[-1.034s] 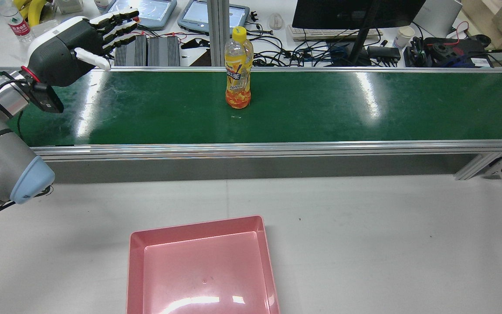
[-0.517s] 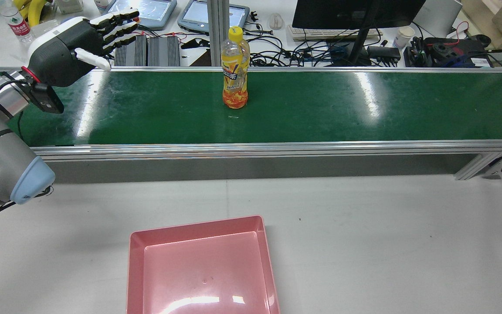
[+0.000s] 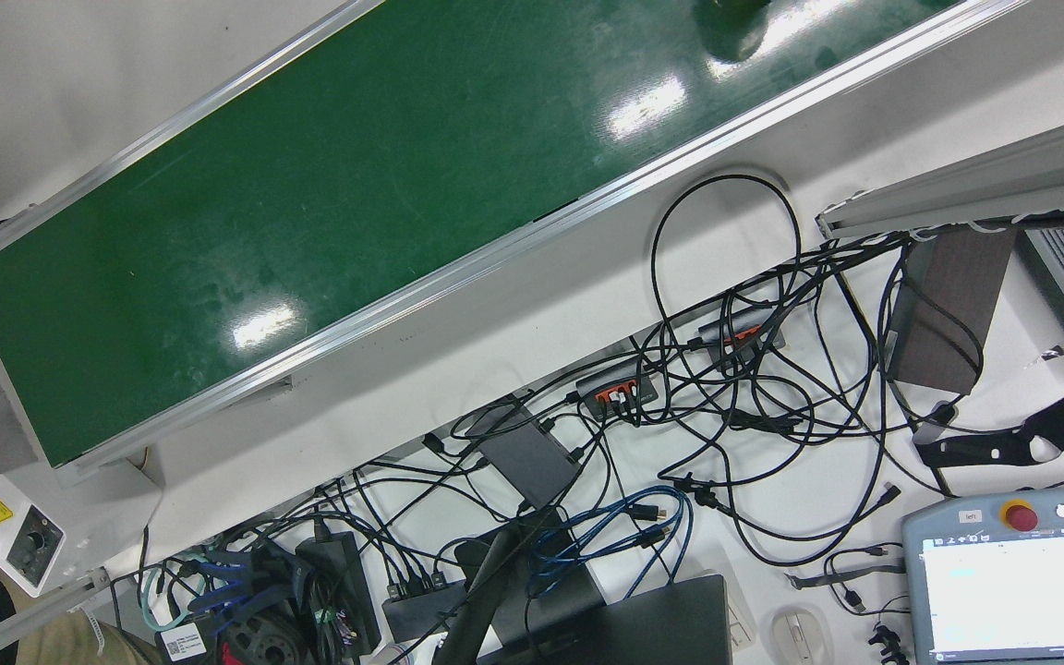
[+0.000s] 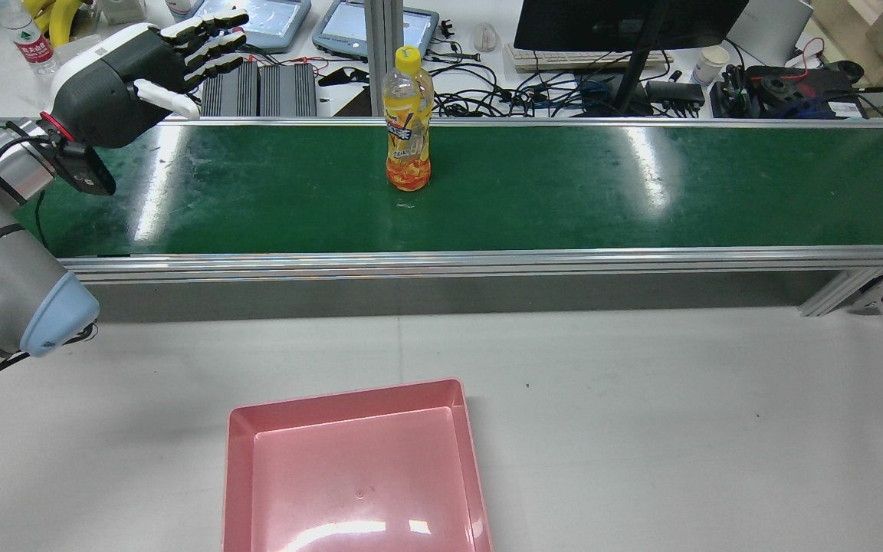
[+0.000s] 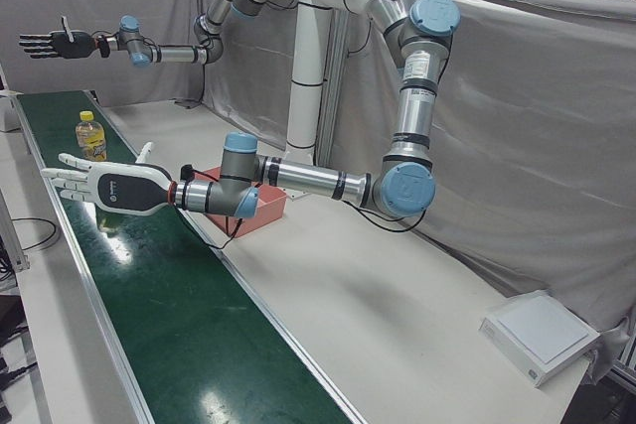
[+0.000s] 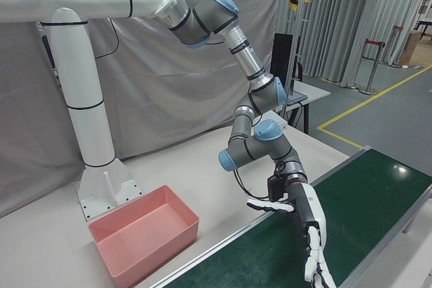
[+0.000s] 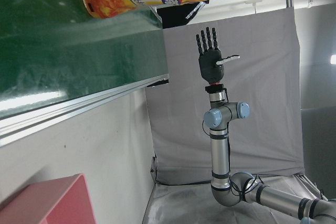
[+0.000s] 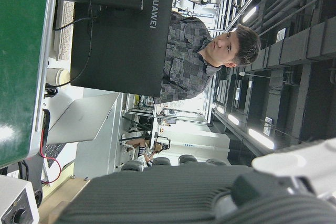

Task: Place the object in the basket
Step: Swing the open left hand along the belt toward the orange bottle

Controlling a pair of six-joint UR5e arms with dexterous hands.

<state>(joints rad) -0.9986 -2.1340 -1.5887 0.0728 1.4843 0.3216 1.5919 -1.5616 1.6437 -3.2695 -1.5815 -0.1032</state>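
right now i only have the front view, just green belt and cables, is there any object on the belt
observer: yes, an upright yellow-capped plastic bottle of orange drink stands on the green conveyor belt, outside your frame.
operator: wheres the left robot hand
observer: the left robot hand hovers over the belt's left end in the rear view, fingers spread, holding nothing, well apart from the bottle.
operator: and the basket
observer: the pink rectangular plastic basket sits on the white table on the robot's side of the belt.
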